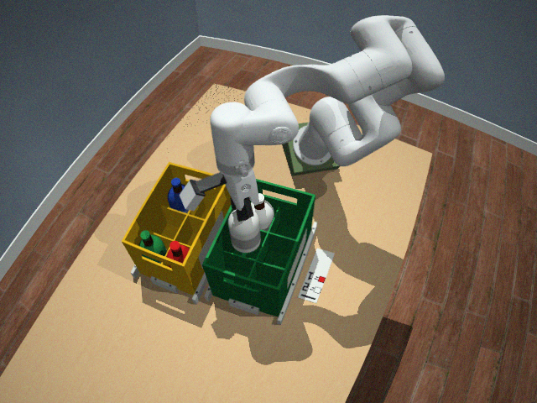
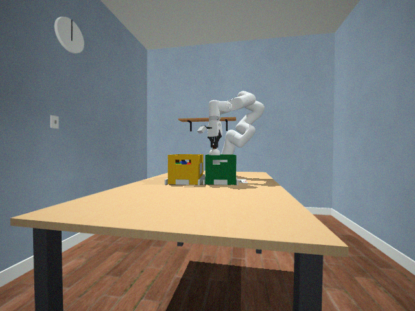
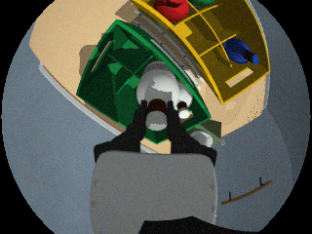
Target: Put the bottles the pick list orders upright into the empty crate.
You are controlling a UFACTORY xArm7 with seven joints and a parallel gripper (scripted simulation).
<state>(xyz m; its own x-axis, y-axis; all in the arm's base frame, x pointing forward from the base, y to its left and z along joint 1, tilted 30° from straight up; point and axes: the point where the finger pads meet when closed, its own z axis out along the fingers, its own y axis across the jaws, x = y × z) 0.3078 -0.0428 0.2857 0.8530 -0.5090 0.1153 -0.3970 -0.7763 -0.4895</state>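
My gripper (image 1: 243, 211) is shut on the neck of a white bottle (image 1: 244, 232) and holds it upright, low in a left compartment of the green crate (image 1: 260, 249). In the wrist view the fingers clamp the bottle's brown neck, with the white body (image 3: 158, 85) below. A second white bottle (image 1: 264, 210) stands in the green crate's far left compartment, right behind the held one. The yellow crate (image 1: 175, 225) to the left holds a blue bottle (image 1: 175, 195), a green bottle (image 1: 149, 243) and a red bottle (image 1: 175, 250). The pick list (image 1: 317, 280) lies to the right of the green crate.
The arm's base plate (image 1: 309, 157) sits on the table behind the green crate. The two crates stand side by side on pale feet. The wrist camera housing (image 1: 192, 195) hangs over the yellow crate. A wall shelf (image 2: 206, 119) is behind the arm.
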